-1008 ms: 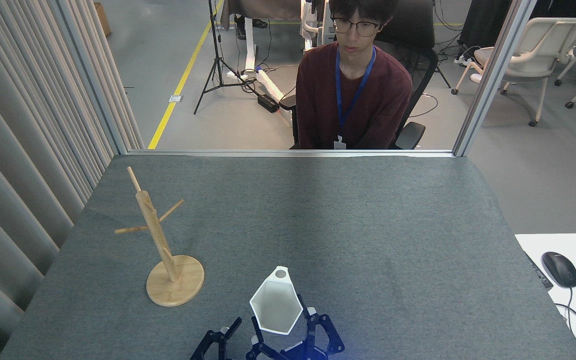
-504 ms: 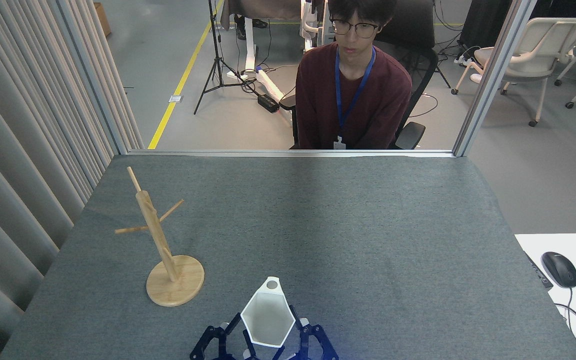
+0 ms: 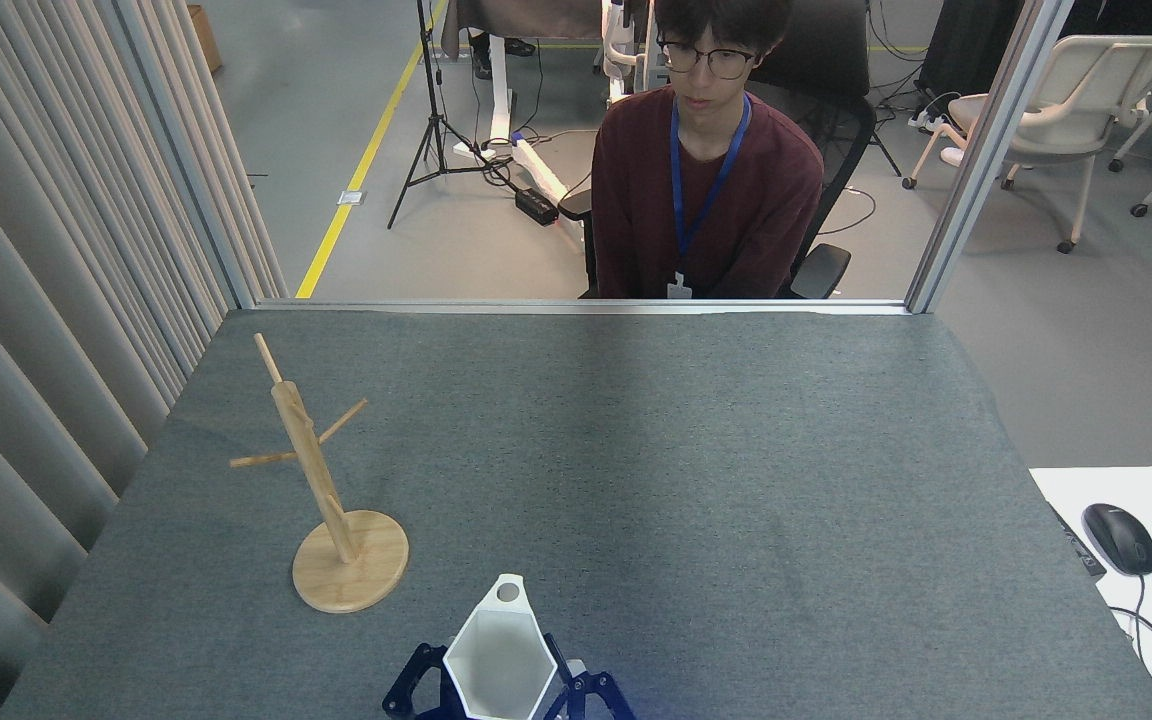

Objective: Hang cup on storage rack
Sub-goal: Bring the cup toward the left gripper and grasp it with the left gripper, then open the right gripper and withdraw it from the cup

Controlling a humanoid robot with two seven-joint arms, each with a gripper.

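The white faceted cup point(image 3: 498, 665) hangs at the bottom edge of the head view with its mouth facing me and its pierced rim tab at the top. My right gripper point(image 3: 548, 696) is shut on the cup; only its dark fingers point(image 3: 586, 692) show, to the right of the cup and below it. My left gripper point(image 3: 416, 686) sits close against the cup's left side, mostly cut off by the frame edge, so its state is unclear. The wooden storage rack point(image 3: 316, 470) stands upright on its round base to the upper left of the cup, and its pegs are bare.
A grey felt table point(image 3: 696, 480) fills the view. A person in a dark red top sits behind its far edge. Grey curtains line the left side. A white desk point(image 3: 1086, 490) with a black mouse point(image 3: 1120, 538) adjoins the table on the right.
The right gripper has carried the cup left and towards me, lower in the view. The left gripper has stayed nearly where it was, now right beside the cup. The rack has not moved.
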